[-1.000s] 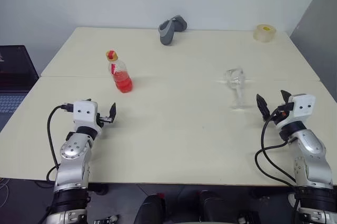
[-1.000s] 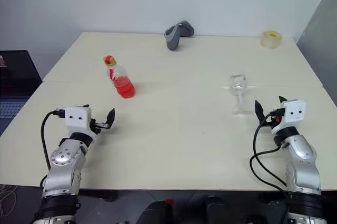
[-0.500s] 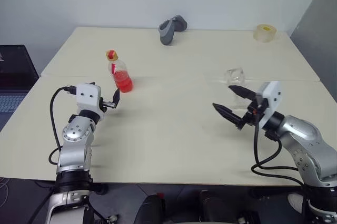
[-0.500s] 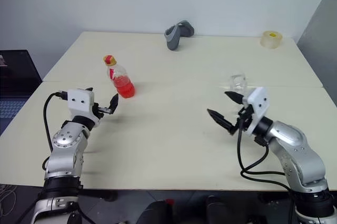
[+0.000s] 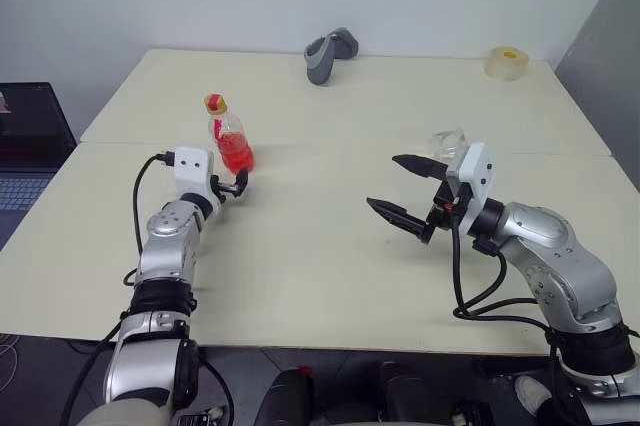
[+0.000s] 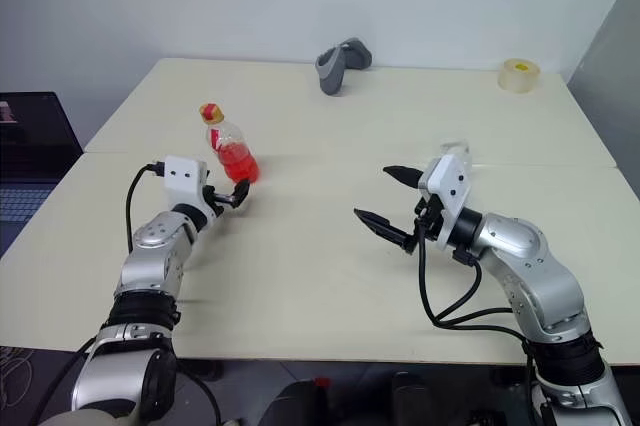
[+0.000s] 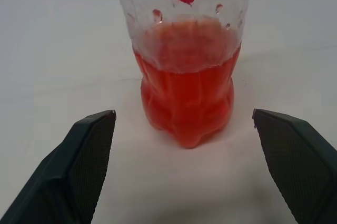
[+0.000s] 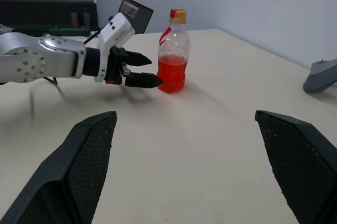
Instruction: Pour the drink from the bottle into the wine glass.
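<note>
The bottle (image 5: 229, 142), clear with a yellow-and-red cap, stands upright on the left of the table (image 5: 320, 276). The red drink (image 7: 184, 98) fills its lower part. My left gripper (image 5: 240, 184) is open and level, and the bottle stands just past its fingertips, centred between them. My right gripper (image 5: 384, 182) is open over the middle of the table and points left toward the bottle, holding nothing. The wine glass (image 5: 447, 140) stands behind my right hand, which hides its lower part.
A grey curved object (image 5: 327, 54) lies at the back centre of the table. A tape roll (image 5: 504, 62) sits at the back right corner. A laptop (image 5: 30, 146) stands off the table's left side. A seam (image 5: 320, 146) crosses the tabletop.
My left gripper has moved forward up to the bottle. My right arm has swung left from beside the glass and turned its open gripper toward the bottle.
</note>
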{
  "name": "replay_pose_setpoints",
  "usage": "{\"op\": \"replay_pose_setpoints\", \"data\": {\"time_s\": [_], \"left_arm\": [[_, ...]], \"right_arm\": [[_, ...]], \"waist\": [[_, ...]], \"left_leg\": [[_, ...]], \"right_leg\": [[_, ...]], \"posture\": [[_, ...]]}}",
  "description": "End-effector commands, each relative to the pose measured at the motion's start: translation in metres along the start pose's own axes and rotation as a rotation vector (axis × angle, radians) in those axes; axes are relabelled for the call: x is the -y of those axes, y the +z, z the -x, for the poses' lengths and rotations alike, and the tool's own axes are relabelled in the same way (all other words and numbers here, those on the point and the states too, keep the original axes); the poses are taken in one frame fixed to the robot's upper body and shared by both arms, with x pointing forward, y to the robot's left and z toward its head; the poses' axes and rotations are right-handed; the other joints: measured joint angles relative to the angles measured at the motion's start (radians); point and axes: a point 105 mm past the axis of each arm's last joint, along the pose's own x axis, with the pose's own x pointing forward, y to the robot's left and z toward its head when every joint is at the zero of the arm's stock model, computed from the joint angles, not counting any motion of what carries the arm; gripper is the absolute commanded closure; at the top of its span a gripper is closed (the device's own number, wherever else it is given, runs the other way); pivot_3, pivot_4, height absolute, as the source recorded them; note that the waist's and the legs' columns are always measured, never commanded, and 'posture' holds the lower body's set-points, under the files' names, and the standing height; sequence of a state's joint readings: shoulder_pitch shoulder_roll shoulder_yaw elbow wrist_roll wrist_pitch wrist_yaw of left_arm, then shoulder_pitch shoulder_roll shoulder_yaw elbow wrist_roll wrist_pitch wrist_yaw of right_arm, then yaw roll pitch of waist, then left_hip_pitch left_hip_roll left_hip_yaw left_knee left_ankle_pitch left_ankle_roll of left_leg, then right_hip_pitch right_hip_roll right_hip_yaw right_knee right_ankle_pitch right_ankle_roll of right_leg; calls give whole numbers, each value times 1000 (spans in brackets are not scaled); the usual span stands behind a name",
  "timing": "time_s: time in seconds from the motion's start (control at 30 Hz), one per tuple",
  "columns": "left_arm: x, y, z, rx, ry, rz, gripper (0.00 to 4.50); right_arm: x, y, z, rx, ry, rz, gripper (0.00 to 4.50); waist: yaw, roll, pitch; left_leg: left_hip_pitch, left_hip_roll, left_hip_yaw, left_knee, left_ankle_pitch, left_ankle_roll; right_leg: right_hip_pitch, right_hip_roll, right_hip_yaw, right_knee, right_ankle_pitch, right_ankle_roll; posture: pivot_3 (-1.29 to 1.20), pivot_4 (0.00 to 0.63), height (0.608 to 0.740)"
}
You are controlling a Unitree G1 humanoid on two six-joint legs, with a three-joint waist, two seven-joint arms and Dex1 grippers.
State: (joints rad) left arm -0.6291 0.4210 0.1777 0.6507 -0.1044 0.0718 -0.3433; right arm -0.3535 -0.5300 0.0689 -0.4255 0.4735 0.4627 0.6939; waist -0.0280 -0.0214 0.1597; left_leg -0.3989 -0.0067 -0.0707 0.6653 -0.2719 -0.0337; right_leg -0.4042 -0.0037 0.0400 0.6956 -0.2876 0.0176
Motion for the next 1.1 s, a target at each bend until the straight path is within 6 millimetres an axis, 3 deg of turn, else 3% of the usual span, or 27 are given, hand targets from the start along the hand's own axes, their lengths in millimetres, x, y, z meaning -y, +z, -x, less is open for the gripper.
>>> {"op": "replay_pose_setpoints", "data": {"time_s": [0.03,0.67,0.97,1.1], "left_arm": [[-1,15,-8,48,6,-32,39],[-1,40,-39,72,46,4,39],[1,37,-38,75,14,47,2188],[20,42,-36,122,-119,19,2547]], "right_arm": [[-5,15,-3,47,22,53,0],[-9,23,-8,55,24,46,0],[-7,23,-8,59,10,41,0],[-5,26,-6,65,-3,31,0]], "waist": [[0,0,0],[0,-1,0],[-1,0,0],[-1,0,0]], "left_leg": [[0,0,0,0,0,0],[-1,-1,0,0,0,0],[-1,-1,0,0,0,0],[0,-1,0,0,0,0]], "right_leg": [[0,0,0,0,0,0],[-1,0,-3,0,0,0],[-1,0,-3,0,0,0],[-1,0,-2,0,0,0]], "posture": [[0,150,740],[0,150,740],[0,150,740],[0,150,740]]}}
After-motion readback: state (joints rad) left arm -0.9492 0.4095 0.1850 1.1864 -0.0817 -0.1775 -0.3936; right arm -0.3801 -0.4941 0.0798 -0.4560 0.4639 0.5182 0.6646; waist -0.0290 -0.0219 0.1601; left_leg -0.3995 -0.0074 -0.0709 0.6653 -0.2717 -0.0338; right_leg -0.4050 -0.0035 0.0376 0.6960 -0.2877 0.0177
